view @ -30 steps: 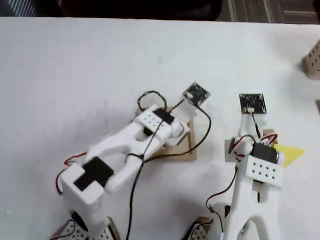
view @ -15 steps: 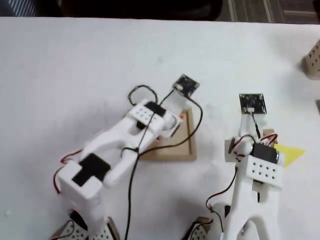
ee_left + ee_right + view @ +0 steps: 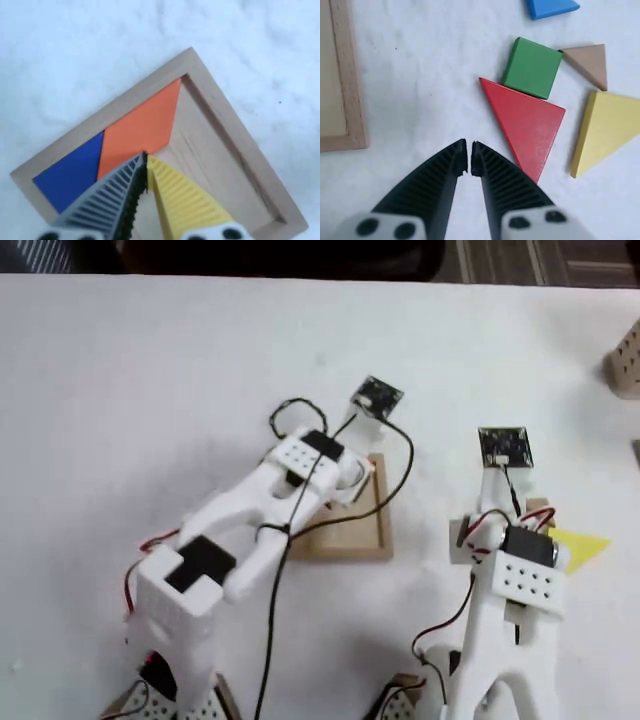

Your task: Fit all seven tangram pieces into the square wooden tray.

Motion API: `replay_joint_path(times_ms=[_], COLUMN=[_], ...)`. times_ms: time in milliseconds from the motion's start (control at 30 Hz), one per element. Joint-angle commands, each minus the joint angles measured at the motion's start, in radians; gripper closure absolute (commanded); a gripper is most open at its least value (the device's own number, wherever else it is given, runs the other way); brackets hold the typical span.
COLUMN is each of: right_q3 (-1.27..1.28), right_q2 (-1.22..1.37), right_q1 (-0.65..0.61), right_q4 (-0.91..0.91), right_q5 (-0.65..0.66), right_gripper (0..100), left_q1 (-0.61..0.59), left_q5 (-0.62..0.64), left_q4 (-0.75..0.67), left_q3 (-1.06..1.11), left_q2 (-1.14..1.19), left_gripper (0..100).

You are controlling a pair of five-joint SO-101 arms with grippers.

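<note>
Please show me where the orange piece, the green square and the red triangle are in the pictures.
orange piece (image 3: 141,126), left wrist view, the middle of its top face.
green square (image 3: 532,67), right wrist view, the middle of its top face.
red triangle (image 3: 526,123), right wrist view, the middle of its top face.

Left hand (image 3: 145,162) and right hand (image 3: 469,156), both closed and angled downward.

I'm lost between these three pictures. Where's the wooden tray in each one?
High view: tray at centre, partly under the left arm.
Left wrist view: tray under the left gripper, holding a blue piece and an orange piece.
Right wrist view: tray rim, across the right gripper from the red triangle.
Shared landmark: the white table.
</note>
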Motion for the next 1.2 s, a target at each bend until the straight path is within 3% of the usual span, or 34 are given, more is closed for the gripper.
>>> replay_joint_path(times_ms=[0,367,800,1000,1167], right_q3=[-0.005,-0.003,0.020,0.021,0.029], right_q2=[-0.004,-0.004,-0.004,-0.004,-0.002], right_q1=[-0.001,-0.001,0.002,0.001,0.001], right_q4=[-0.019,-0.021,-0.067,-0.068,-0.087], right_q5=[-0.009,-0.009,-0.011,-0.011,-0.011], right_gripper=[98.1,98.1,98.1,98.1,98.1], left_q1=[-0.016,-0.061,-0.061,-0.133,-0.199], left_q5=[0.015,0.017,0.009,0.006,-0.009], left_q4=[0.006,0.000,0.209,0.302,0.233], left_q3=[-0.043,-0.052,-0.048,-0.046,0.104], left_q2=[-0.001,-0.002,-0.206,-0.266,-0.420], left_gripper=[98,98,98,98,98])
